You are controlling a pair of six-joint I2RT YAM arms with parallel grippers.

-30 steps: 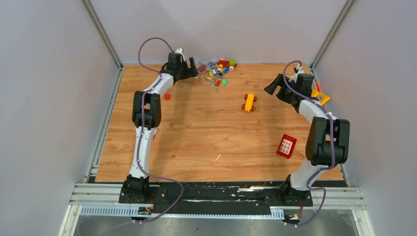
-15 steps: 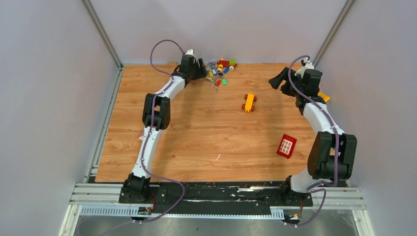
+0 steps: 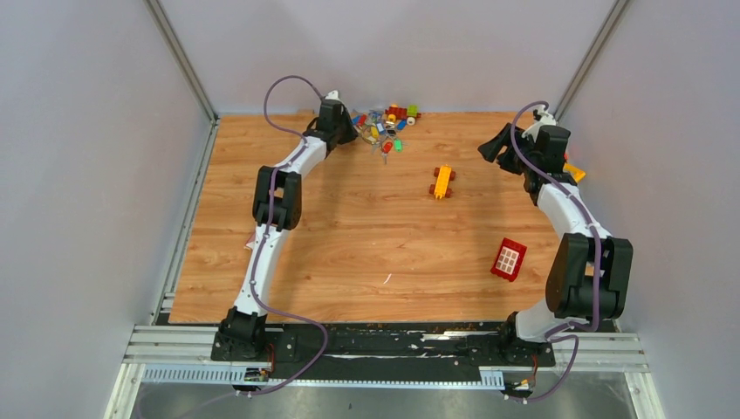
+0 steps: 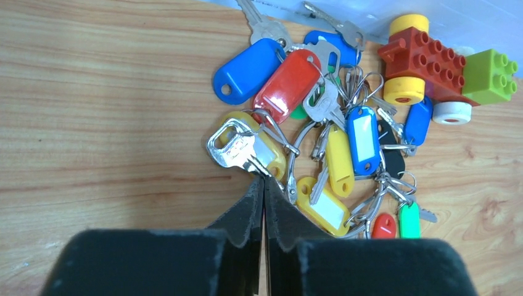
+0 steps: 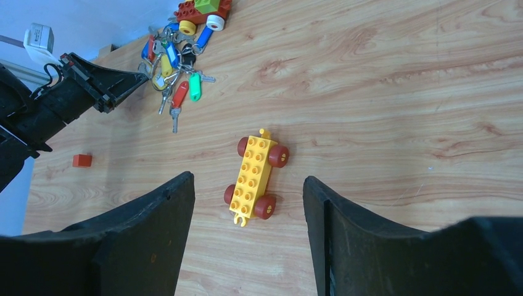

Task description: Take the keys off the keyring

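The keys [image 4: 362, 132] lie heaped on their keyring [image 4: 296, 139] at the table's [image 3: 349, 244] far edge, about 12 o'clock in the top view, with toy bricks [image 4: 425, 52] just beside the heap at its 2 o'clock. The left gripper [image 4: 264, 182] is pinched almost flat at the heap's left side, tips against a silver key [image 4: 237, 145]. I cannot tell whether it has caught metal, so a lift may slip off or drag the whole bunch into the bricks. The right gripper [image 5: 247, 180] stands wide and empty, well apart at 3 o'clock to the right of a yellow toy car [image 5: 250, 163] — too far to steady the ring against a pull.
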